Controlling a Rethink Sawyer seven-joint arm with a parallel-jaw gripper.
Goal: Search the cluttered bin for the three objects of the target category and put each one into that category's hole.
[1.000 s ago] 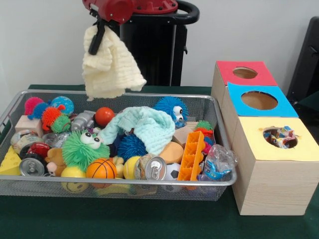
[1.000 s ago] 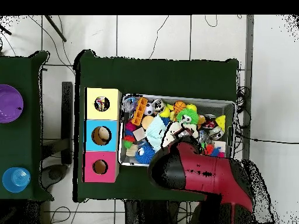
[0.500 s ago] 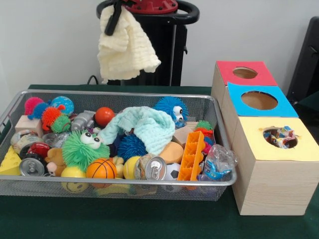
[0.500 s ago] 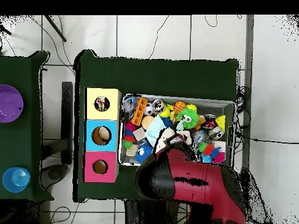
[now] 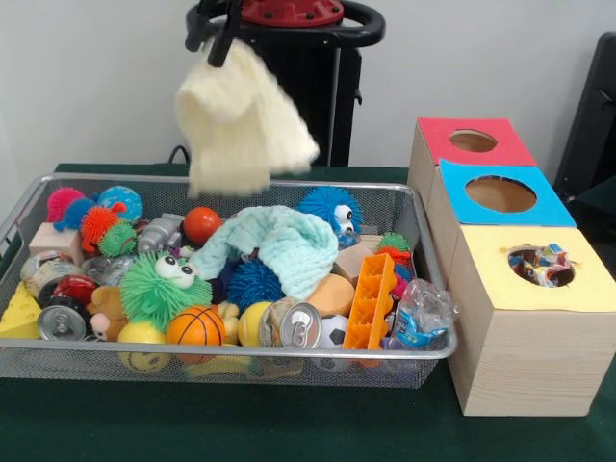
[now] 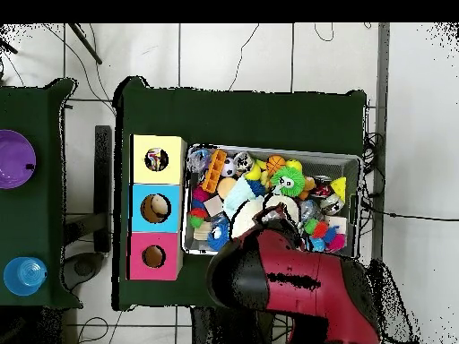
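Observation:
My gripper [image 5: 214, 27] is high over the back of the wire bin [image 5: 241, 352], open and letting go of a cream-yellow cloth [image 5: 243, 120]. The cloth drops free above the bin's contents and looks blurred from falling. In the overhead view the red arm [image 6: 300, 279] covers the gripper, and a pale patch of the cloth [image 6: 257, 213] shows at its tip. A mint-green cloth [image 5: 281, 244] lies in the middle of the bin. To the right stand three boxes with a red-topped hole [image 5: 473, 141], a blue-topped hole [image 5: 500, 193] and a yellow-topped hole [image 5: 540, 266].
The bin holds several spiky balls, cans, a basketball [image 5: 195, 326], an orange block [image 5: 371, 300], a cheese wedge [image 5: 19, 313] and crumpled wrappers [image 5: 422, 313]. Wrappers show inside the yellow-topped hole. On a side table are a purple plate [image 6: 15, 159] and a blue cup [image 6: 23, 275].
The gripper has risen and shifted a little right with the cream cloth. The cloth now drops toward the bin beneath it.

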